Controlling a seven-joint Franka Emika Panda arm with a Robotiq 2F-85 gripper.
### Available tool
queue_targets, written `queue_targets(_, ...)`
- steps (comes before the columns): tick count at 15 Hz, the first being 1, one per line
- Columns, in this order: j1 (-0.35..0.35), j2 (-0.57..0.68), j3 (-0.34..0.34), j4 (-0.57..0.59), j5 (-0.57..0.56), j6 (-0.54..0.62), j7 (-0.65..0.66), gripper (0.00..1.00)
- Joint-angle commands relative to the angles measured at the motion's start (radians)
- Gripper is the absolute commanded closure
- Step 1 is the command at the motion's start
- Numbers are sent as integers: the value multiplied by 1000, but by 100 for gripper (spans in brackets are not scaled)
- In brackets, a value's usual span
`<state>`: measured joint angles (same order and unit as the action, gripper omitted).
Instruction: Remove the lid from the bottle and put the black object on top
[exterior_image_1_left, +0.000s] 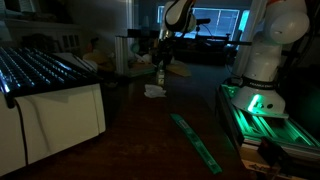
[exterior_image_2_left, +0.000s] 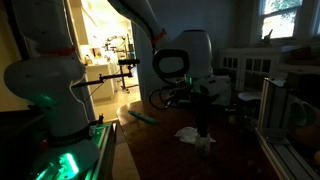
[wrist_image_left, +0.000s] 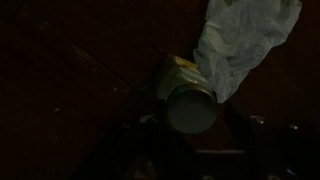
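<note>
Dark table (exterior_image_1_left: 130, 130). Arm (exterior_image_1_left: 178, 15) reaching down over bottle (exterior_image_1_left: 159, 75). Green strip (exterior_image_1_left: 195, 140) flat on table, well apart from bottle. Crumpled white paper (wrist_image_left: 245, 40) just beside bottle. Gripper (exterior_image_1_left: 160, 62) close above bottle; jaw partly open; too dark to tell any hold. Bottle upright on table.

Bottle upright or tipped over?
Upright. The bottle stands on end on the table; the wrist view looks down on its round top.
</note>
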<state>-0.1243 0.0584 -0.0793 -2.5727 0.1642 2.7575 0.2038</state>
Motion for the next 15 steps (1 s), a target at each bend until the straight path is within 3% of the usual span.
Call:
queue_targets(1,9,-11,-2,-15,38,16,-35,44)
queue_targets(3,8,-21,-5,-16,30,6,-34,51)
queue_targets(5,8,-33,-8,-18,19,-1,-28,75)
queue_targets(9,5,-63,-19,-20,-31,-29,-2,77)
queue_targets(15,-12,-125,-41,5,-119,-182,36,77)
